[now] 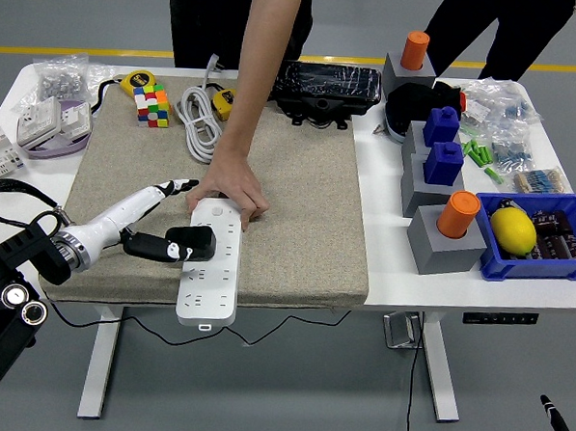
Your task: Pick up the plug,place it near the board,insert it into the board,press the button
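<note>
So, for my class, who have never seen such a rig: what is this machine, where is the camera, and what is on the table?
One camera looks down from the robot's head. The robot's left hand reaches in from the left, its fingers spread around a black plug sitting in a white power strip. A person's hand steadies the strip's far end. Everything rests on a beige mat on a white table. The right hand barely shows at the bottom right corner.
</note>
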